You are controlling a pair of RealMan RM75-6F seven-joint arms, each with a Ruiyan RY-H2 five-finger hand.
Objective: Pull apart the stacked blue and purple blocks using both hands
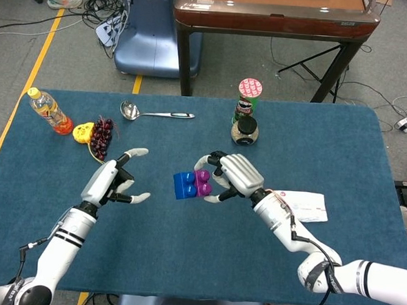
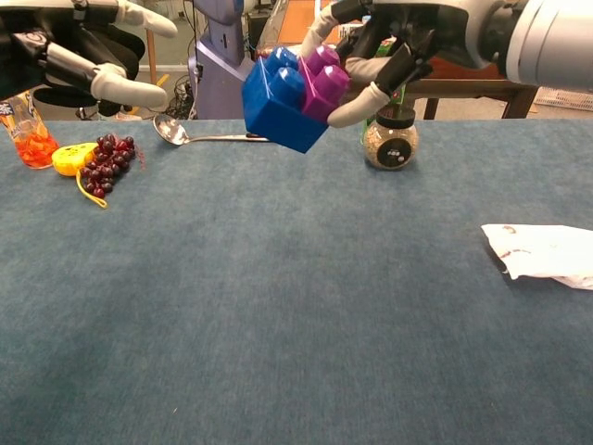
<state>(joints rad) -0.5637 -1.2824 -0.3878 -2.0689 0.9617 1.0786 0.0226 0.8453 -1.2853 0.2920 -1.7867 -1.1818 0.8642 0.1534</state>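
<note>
From the head view, the right hand (image 1: pixel 235 175) holds the joined blocks above the blue table (image 1: pixel 341 154), near its middle: the purple block (image 1: pixel 202 184) sits against the fingers and the blue block (image 1: pixel 183 185) sticks out to the left, both with round studs on top. The left hand (image 1: pixel 112 181) hovers close to them with fingers spread and nothing in it. Along the far edge stand a tall can (image 1: pixel 247 98) with a pink lid and, just in front of it, a glass jar (image 1: pixel 245 131) with a black lid holding something pale and grainy. On the left lie a bottle (image 1: pixel 48 110) of orange drink, a yellow toy (image 1: pixel 84 131) beside dark grapes (image 1: pixel 102 136), and a metal ladle (image 1: pixel 154 112). A white paper (image 1: pixel 300 204) lies by the right forearm. From the chest view, the 2 blocks are tilted in the air, the blue block (image 2: pixel 277 98) larger and lower, the purple block (image 2: pixel 323 82) pinched between thumb and fingers of the right hand (image 2: pixel 394 37). The left hand (image 2: pixel 65 51) is open at the upper left. The jar (image 2: pixel 389 139) shows its beige contents; the bottle (image 2: pixel 28 130), grapes (image 2: pixel 107 158), ladle (image 2: pixel 199 135) and paper (image 2: pixel 542 252) rest on the table (image 2: pixel 278 324).
</note>
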